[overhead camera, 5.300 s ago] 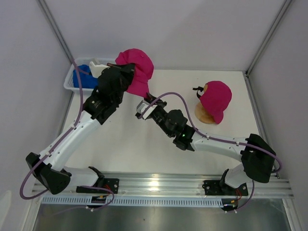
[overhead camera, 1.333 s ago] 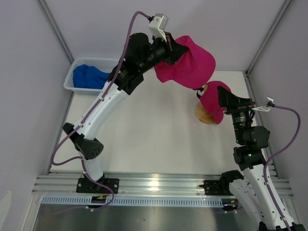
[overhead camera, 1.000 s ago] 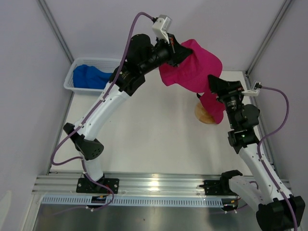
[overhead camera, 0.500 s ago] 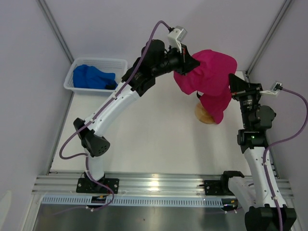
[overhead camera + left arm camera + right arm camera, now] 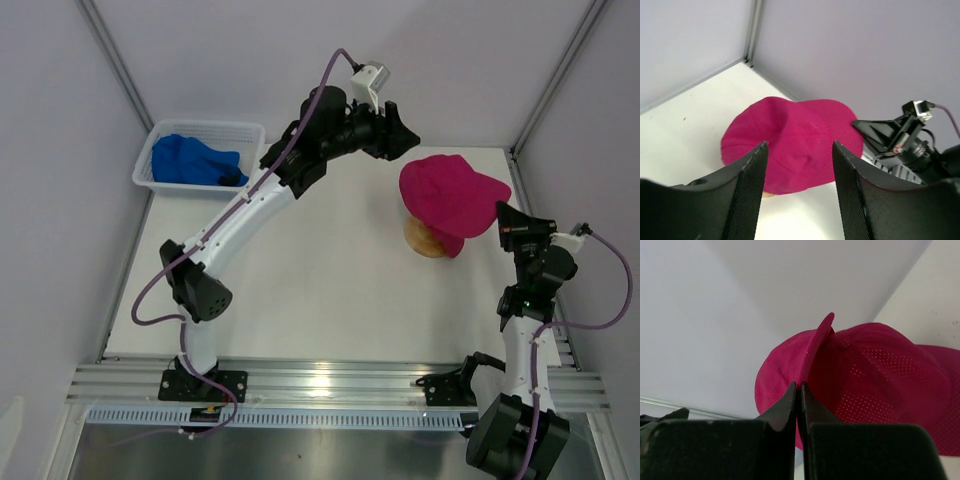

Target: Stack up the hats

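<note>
A magenta-pink hat (image 5: 448, 192) lies on top of a second pink hat (image 5: 450, 243), which sits on the round wooden stand (image 5: 420, 240). My left gripper (image 5: 405, 142) hovers up and to the left of the stack, open and empty. Its wrist view looks down between its fingers (image 5: 747, 190) at the top pink hat (image 5: 795, 135). My right gripper (image 5: 503, 218) is at the stack's right side. In its wrist view the right gripper (image 5: 799, 386) is shut on the brim edge of the top hat (image 5: 875, 375). Blue hats (image 5: 190, 160) lie in the basket.
The white mesh basket (image 5: 205, 126) stands at the back left corner. Enclosure walls and frame posts (image 5: 545, 90) close in the back and both sides. The right arm (image 5: 525, 310) rises along the table's right edge.
My left gripper has opened and let go of the pink hat, which now rests on the stand's hat; it has moved right. The right gripper has shifted down and right, shut at the brim.
</note>
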You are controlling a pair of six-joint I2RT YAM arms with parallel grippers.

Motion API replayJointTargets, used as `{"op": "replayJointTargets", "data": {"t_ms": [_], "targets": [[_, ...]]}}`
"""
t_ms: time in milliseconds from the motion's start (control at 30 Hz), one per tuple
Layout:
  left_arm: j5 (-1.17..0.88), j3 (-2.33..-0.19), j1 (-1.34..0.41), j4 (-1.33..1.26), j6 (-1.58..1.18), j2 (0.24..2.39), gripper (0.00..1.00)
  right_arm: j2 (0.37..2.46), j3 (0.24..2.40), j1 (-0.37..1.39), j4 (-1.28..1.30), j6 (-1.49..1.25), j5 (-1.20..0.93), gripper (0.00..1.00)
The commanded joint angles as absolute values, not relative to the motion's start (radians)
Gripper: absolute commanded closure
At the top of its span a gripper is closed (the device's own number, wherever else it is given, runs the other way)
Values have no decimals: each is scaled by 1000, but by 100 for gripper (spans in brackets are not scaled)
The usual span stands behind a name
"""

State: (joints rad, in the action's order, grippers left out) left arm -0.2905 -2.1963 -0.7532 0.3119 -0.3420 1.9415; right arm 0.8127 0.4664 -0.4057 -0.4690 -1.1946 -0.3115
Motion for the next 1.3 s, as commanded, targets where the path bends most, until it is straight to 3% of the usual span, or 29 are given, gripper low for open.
{"op": "replayJointTargets", "data": {"t_ms": [0,267,700,1267], "targets": [[-276,-2145,-704,288,-368,1907,42,796,459,-410,-561,-1201,-347,100],[-248,-1867,-627,183,-446,1856,42,801,418,-416,-477,-1124,-243,100],[-342,-1825,-597,183,-459,1927,45,876,223,-456,-610,-1174,-163,100],[-448,-1776,-597,183,-420,1956,50,1222,253,-454,-752,-1029,-390,100]]}}
